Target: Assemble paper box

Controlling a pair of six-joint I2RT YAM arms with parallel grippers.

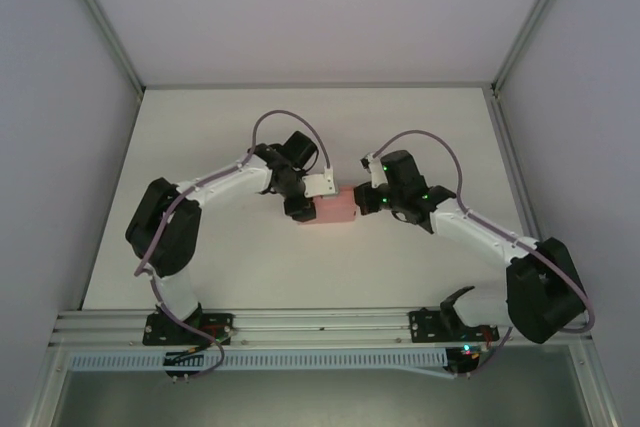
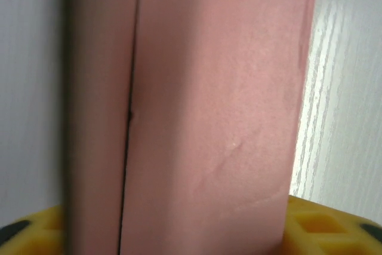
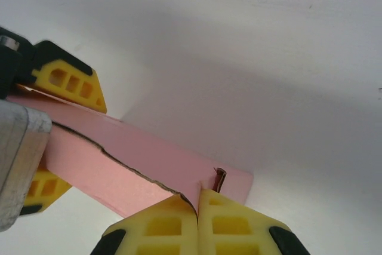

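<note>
The paper box is a small pale-pink box at the middle of the table, between both grippers. In the left wrist view the paper box stands close up with a dark seam down its left side. My left gripper straddles it, one yellow finger by each side. I cannot see whether those fingers still press on the card. My right gripper is shut, a thin edge of the paper box pinched between its tips. From above, the right gripper meets the box's right end.
The white table is walled by pale panels at the left, right and back. An aluminium rail with both arm bases runs along the near edge. Both arms bend inward towards the table's middle.
</note>
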